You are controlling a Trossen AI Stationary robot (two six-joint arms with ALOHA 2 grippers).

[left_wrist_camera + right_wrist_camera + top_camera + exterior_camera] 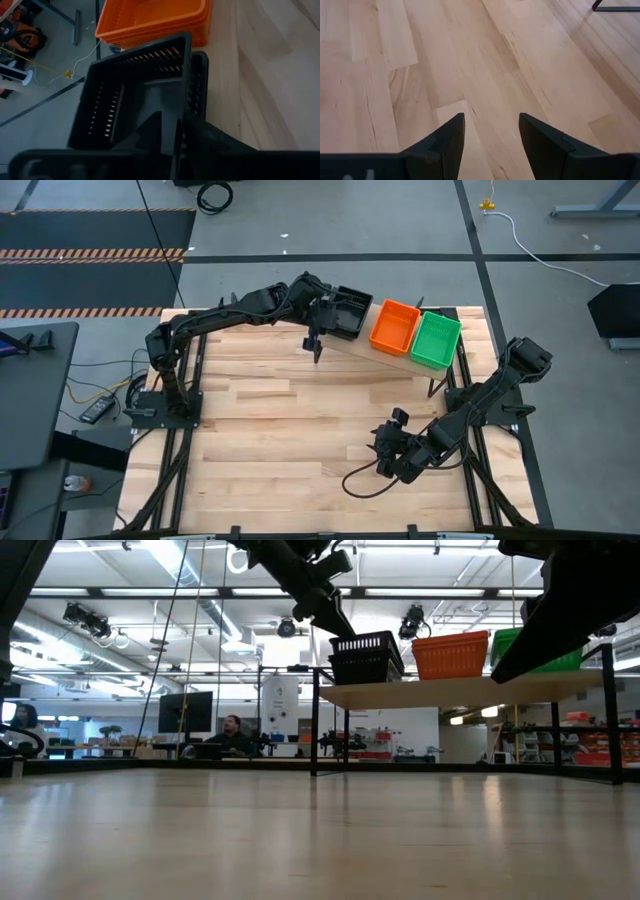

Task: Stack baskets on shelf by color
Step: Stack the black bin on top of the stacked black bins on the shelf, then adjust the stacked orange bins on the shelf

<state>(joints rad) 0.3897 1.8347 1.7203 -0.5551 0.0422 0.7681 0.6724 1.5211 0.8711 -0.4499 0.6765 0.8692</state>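
the left gripper [334,308] is clamping the rim of the top black basket [348,312], tilting it on the shelf [350,346] beside the orange stack [394,326]. the right gripper [385,450] is hanging apart over the table [280,440].

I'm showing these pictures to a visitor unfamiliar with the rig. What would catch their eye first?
Three basket stacks in a row on the shelf: black baskets, orange baskets, green baskets. The left gripper grips the top black basket's wall. The right gripper hangs open over the bare tabletop.
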